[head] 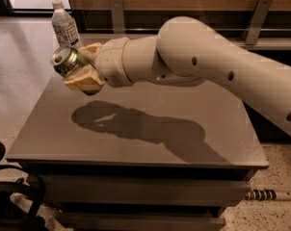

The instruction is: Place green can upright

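The green can (67, 60) is held in my gripper (83, 65) above the left part of the grey table (136, 143). The can is tilted, its silver pull-tab end facing up and to the left. The tan fingers (83, 82) are closed around the can's body from the front and back. The can hangs in the air clear of the tabletop, and its shadow lies on the table below.
A clear plastic bottle with a white label (65, 25) stands at the table's far left corner, just behind the gripper. The white arm (208, 66) crosses the table from the right and hides the back middle. A wooden wall runs behind; dark cables lie at lower left.
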